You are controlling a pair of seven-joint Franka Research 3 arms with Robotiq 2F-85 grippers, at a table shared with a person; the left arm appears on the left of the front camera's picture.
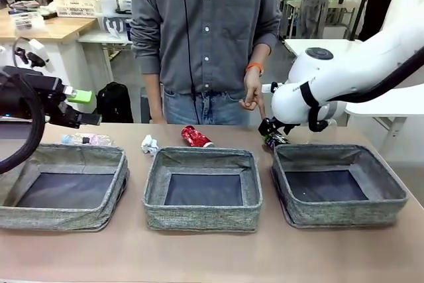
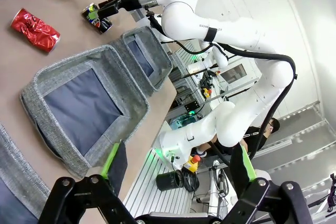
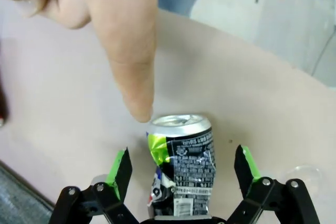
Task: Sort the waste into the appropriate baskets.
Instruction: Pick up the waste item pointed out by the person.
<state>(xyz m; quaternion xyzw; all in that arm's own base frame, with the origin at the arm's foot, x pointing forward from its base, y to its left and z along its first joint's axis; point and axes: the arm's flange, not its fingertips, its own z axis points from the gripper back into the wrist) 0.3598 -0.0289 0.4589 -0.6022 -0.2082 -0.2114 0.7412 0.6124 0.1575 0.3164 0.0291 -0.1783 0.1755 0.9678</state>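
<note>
A crushed dark can [image 3: 184, 153] lies on the table behind the right basket [image 1: 331, 151]. My right gripper [image 3: 182, 163] is open and straddles the can, its green pads clear of both sides; the front view shows the same right gripper [image 1: 273, 130] low over the dark can [image 1: 277, 140]. A person's finger [image 3: 134, 61] points down at the can's top. The red can [image 1: 196, 137] and crumpled white paper [image 1: 150, 144] lie behind the middle basket [image 1: 202, 158]. A clear bottle [image 1: 86, 139] lies behind the left basket [image 1: 66, 151]. My left gripper [image 1: 85, 107] hovers open above it with nothing between its fingers.
The person stands at the far edge with a hand [image 1: 252, 94] over the table. A clear cup's rim [image 3: 304, 174] shows to the right of the dark can. All three baskets have bare dark bottoms. Bare tabletop runs along the near edge.
</note>
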